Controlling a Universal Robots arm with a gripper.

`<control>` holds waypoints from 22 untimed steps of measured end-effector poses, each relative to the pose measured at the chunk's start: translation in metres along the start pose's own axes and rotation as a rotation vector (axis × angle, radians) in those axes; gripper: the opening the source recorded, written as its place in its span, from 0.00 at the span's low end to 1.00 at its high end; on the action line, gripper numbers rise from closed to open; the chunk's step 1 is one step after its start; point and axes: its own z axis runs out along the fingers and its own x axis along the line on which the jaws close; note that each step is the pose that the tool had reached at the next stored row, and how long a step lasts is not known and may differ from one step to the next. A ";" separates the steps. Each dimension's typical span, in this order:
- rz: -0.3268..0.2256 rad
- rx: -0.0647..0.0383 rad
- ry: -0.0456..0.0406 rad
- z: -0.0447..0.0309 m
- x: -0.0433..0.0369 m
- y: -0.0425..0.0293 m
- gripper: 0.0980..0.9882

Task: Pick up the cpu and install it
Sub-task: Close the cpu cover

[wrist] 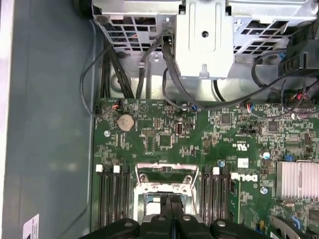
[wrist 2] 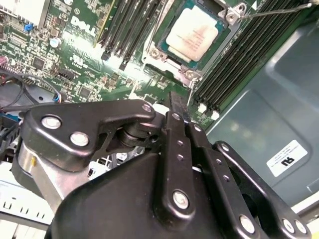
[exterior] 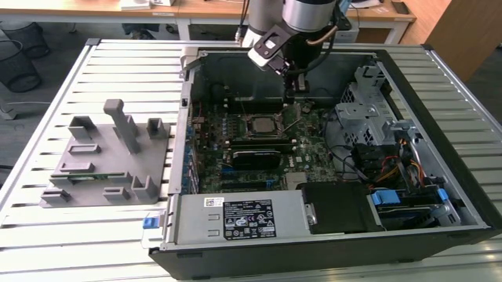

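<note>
The gripper (exterior: 297,95) hangs inside the open computer case (exterior: 439,76), low over the motherboard (exterior: 259,170); in both wrist views its fingers (wrist: 169,201) lie closed against each other with nothing between them, so it carries no load.

The cpu (wrist 2: 192,34) is not in the gripper's grasp; it lies flat in the socket (wrist 2: 158,52), just ahead of the fingertips and below them, silvery top upward and square to the metal frame. That looks like a chip set down where it belongs rather than one waiting to be lifted.

Memory slots (wrist 2: 130,25) flank the socket on either side of the gripper's line, which leaves a narrow lane; closed fingers fit that lane better than spread ones, likely the reason for the pinch.

A thin wire lever (wrist 2: 279,9) runs off from the socket's far corner; whether it is latched I cannot tell.

Well away from the gripper, outside the case on the slatted counter (exterior: 47,235), stands the grey fixture block (exterior: 106,158), a likely holder for parts before they go in.
</note>
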 end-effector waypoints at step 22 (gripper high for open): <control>-0.014 0.002 -0.0010 0.0093 -0.0010 0.0281 0.01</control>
